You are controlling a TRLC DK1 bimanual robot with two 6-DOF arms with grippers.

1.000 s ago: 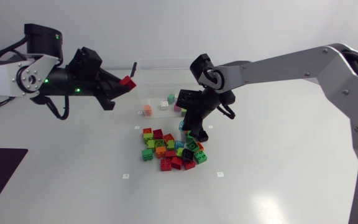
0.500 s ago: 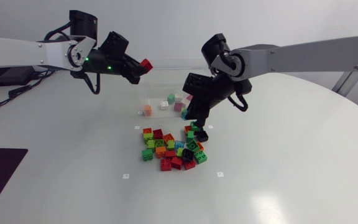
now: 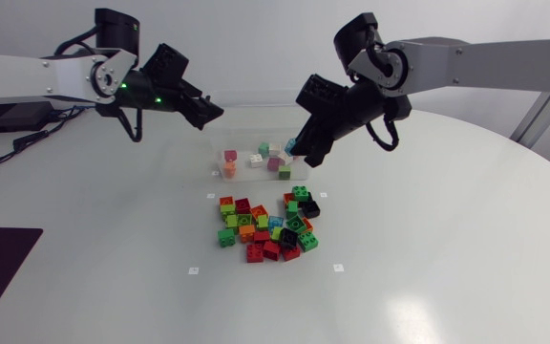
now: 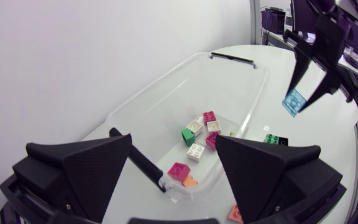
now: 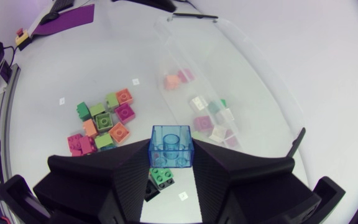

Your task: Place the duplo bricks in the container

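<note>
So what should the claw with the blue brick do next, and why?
Probably move a bit farther over the container, since the right claw holds the blue brick near the rim, seemingly not yet above the inside.

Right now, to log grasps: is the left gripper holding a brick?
No, the left gripper hangs open and empty above the container.

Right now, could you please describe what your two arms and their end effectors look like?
Both the left arm and the right arm have silver-grey links with black joints. Small green lights glow on the left arm's black wrist, and thin black cables loop beside the joints. The left end effector and right end effector are matte black, each with two broad wedge-shaped fingers.
</note>
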